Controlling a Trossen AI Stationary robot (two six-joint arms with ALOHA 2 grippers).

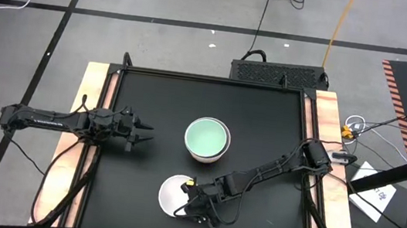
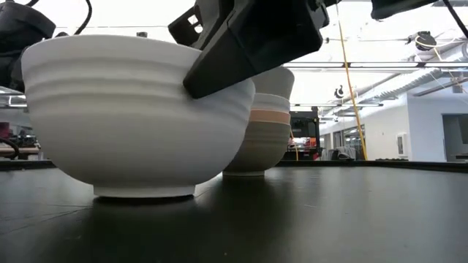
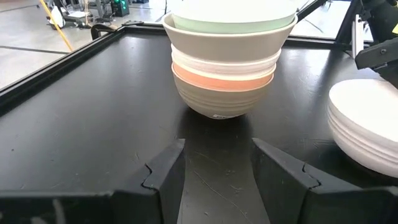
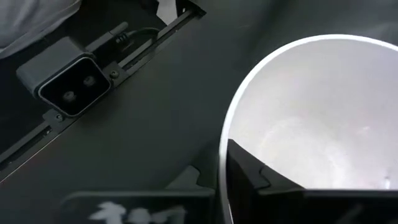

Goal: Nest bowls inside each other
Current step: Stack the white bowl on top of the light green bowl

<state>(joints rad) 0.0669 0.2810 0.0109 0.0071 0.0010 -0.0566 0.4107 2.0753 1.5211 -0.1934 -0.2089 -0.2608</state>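
Right gripper (image 1: 193, 208): low over the near middle of the table (image 1: 266, 114), fingers straddling the rim of the lone white bowl (image 1: 172, 194), 1 finger (image 4: 261, 180) inside the bowl and 1 outside, clamped on the wall. The bowl stands upright on the black table surface.

Stack of bowls (image 1: 206, 139): at table centre, near the white bowl but apart from it. Mint green bowl (image 3: 233, 25) on top; below it, in order, olive-grey (image 3: 231, 42), white (image 3: 224, 64), orange-coral (image 3: 222, 81) and beige (image 3: 221, 101).

Left gripper (image 1: 146, 134): at table's left side, pointed at the stack, fingers apart, holding nothing.

Small camera module (image 4: 65, 76): on the table's edge rail.
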